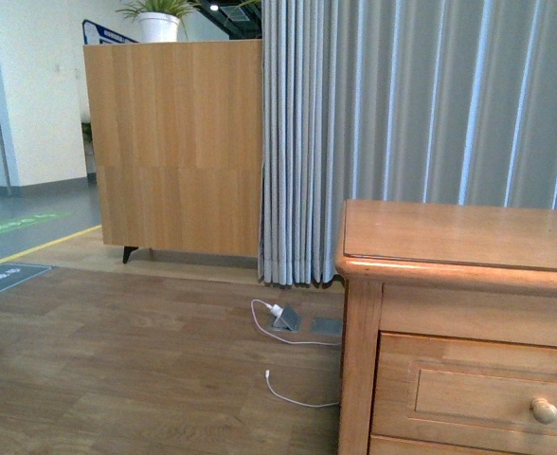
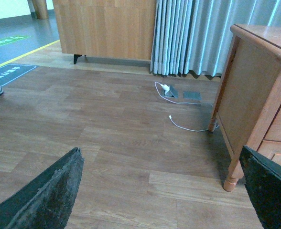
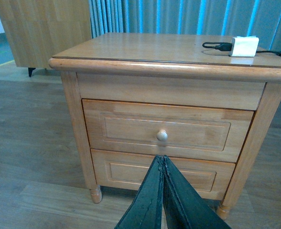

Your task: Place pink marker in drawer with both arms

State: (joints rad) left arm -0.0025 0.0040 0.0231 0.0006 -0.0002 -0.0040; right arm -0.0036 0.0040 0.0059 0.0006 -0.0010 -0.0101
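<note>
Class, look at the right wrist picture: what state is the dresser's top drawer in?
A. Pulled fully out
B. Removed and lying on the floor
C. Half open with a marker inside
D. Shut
D: the top drawer sits flush in the dresser, its round knob untouched.

The left gripper (image 2: 162,191), jaws spread wide, hangs above wood floor (image 2: 107,133) beside the dresser (image 2: 255,90).

All three views share the dresser (image 3: 164,119), right wrist nearest.
</note>
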